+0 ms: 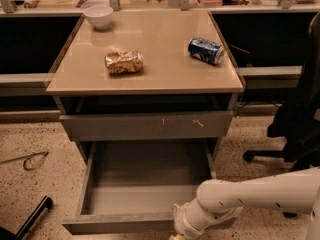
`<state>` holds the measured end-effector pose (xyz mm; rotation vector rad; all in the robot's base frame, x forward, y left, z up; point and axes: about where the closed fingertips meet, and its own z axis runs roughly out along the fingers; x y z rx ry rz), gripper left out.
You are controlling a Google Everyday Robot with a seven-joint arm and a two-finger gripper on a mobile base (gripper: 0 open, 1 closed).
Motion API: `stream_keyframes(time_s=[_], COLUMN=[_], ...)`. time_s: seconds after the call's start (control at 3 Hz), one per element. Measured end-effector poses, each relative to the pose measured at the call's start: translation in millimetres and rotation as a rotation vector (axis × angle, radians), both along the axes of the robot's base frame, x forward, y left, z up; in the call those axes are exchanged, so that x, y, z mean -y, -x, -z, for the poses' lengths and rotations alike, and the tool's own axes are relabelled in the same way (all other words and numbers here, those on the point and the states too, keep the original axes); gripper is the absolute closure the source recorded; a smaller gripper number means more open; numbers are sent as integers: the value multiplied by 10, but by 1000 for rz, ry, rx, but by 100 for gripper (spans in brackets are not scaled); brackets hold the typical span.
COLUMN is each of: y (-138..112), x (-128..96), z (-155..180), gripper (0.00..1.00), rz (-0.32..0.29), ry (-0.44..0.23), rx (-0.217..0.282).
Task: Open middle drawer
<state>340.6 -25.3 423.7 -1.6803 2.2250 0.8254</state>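
Observation:
The middle drawer (120,223) is pulled far out at the bottom of the cabinet. Its plain flat front faces me and its shallow grey box (145,179) holds nothing. Above it sits the taller-fronted drawer with white scratch marks (147,125), standing slightly out from the cabinet. My gripper (179,230) is at the bottom edge of the view, right against the right part of the open drawer's front. The white arm (250,196) reaches to it from the right. The gripper's tip is cut off by the frame edge.
On the cabinet's top (165,64) lie a crumpled chip bag (124,62), a blue can on its side (206,50) and a white bowl (98,16). A black office chair (295,124) stands at the right. A black bar (32,218) lies on the floor at the left.

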Motion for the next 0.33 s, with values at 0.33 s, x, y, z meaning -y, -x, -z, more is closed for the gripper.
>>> stream_keyframes(time_s=[0.33], y=[265], x=[17], z=[-154], gripper=[0], rz=[91], ry=[-9], rx=[2])
